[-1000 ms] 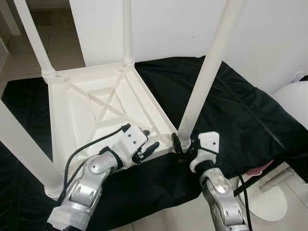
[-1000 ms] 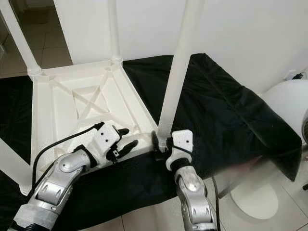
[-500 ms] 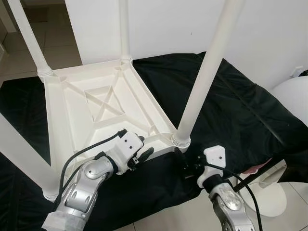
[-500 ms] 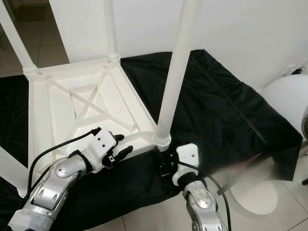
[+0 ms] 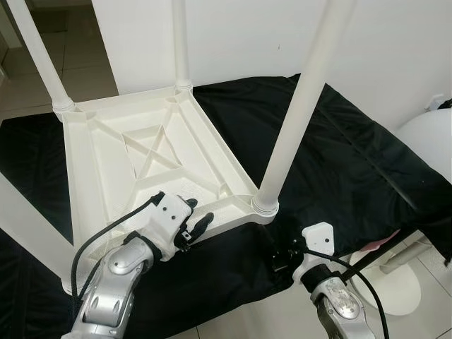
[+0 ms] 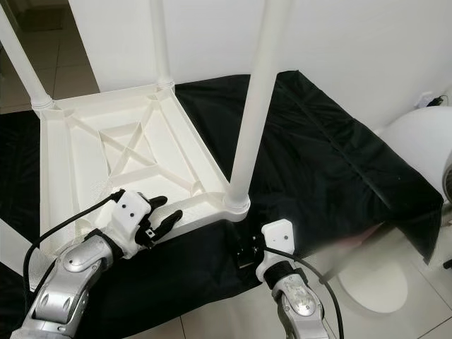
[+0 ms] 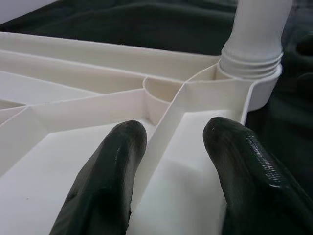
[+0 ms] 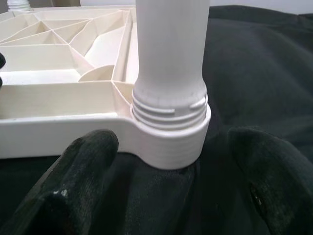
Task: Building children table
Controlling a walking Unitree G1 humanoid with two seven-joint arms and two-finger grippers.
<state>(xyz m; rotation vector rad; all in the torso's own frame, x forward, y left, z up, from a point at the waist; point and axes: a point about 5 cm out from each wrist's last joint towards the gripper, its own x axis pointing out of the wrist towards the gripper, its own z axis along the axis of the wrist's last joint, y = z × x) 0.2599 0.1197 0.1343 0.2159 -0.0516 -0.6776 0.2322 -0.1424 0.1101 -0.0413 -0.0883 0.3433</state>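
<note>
1. Currently the table (image 5: 141,162) is lying upside down on the black cloth (image 5: 339,155), legs up.
2. I'm holding my left gripper (image 5: 192,227), fingers spread, over the rim.
3. I'm keeping my right gripper (image 8: 166,196) parted just short of the near leg (image 5: 296,120); best to check those threads are seating square.

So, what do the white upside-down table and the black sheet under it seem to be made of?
The table looks like moulded plastic, matt to slightly glossy: thin stiffening ribs underneath, and a threaded leg screwed into a corner socket. The black sheet looks like thin woven or synthetic cloth with a faint sheen: it creases and drapes over the edge. The exact fibre cannot be told.
</note>
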